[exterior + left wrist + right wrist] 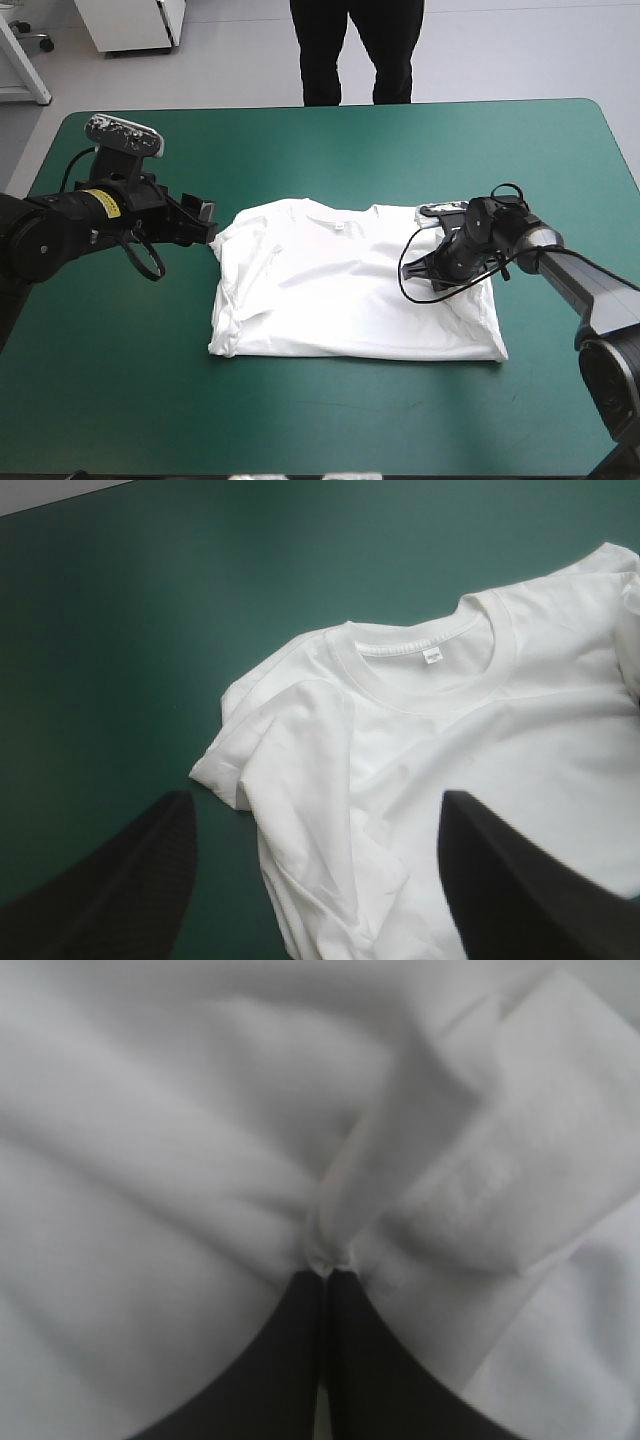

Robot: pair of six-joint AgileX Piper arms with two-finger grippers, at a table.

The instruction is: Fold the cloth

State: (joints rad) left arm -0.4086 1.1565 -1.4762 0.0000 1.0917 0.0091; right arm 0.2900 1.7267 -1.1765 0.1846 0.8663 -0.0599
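The T-shirt [350, 290] lies partly folded at the table's centre, collar [338, 218] toward 12 o'clock. Bare teal-green cover [300, 420] rings it, broadest at 6 and 9 o'clock. In the high view the right arm hides the shirt's 3 o'clock sleeve and its own fingertips. In the right wrist view, white cloth fills everything around the black fingertips, with no edge showing. The left gripper [315, 800] hovers at the shirt's 10 o'clock corner, fingers wide apart over the sleeve [290, 750]. The right gripper [328, 1272] is all but closed, pinching a raised fold of the T-shirt.
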